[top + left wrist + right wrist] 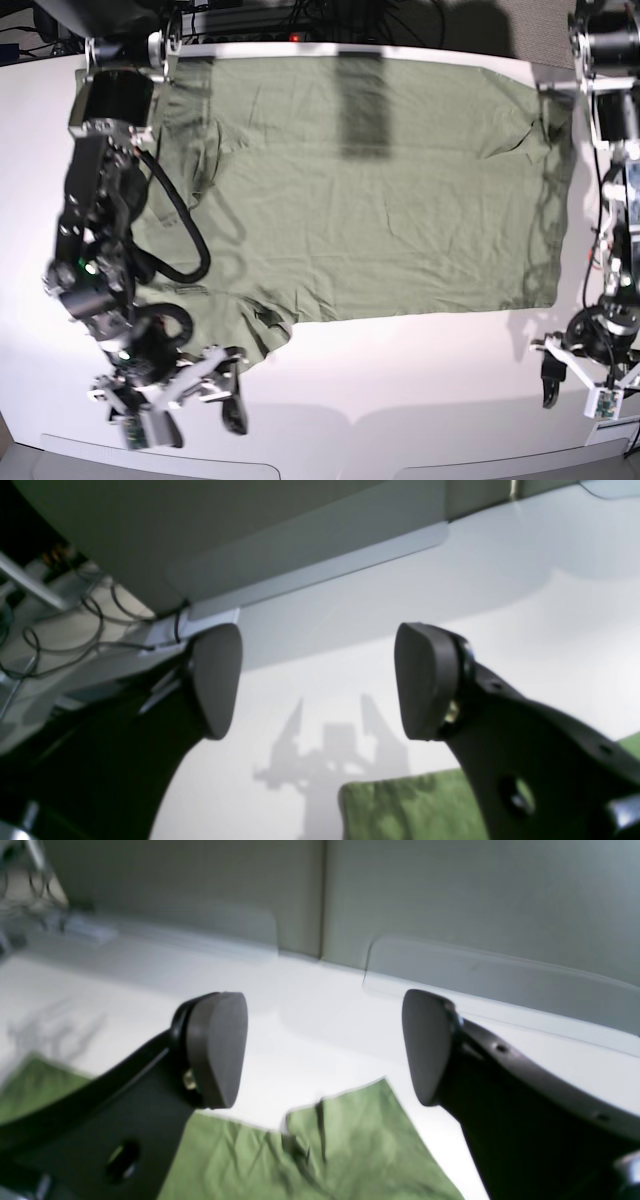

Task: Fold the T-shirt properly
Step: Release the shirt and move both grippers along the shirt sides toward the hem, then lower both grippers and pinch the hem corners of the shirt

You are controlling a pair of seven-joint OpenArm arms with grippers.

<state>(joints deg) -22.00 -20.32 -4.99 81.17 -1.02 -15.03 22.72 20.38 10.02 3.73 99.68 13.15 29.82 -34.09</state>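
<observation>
Nearest the base camera, at the bench's near edge, both hands hang with pads spread wide and nothing between them. Right hand (205, 395) sits low on that view's left, just off the T-shirt's (360, 190) near sleeve; its wrist view shows dark pads (220, 1047) apart over white bench (310, 1030), with green cloth directly below and a sleeve corner pointing toward the far wall. Left hand (580, 385) sits at the view's right, beyond the shirt's hem corner and apart from the fabric; its wrist view shows the pads likewise apart (their shadow falls on the bench surface) and a green edge at the lower frame.

T-shirt lies spread flat and wrinkled across the far half of the bench, neck end toward the view's left, hem toward the right. Neither hand touches it.
</observation>
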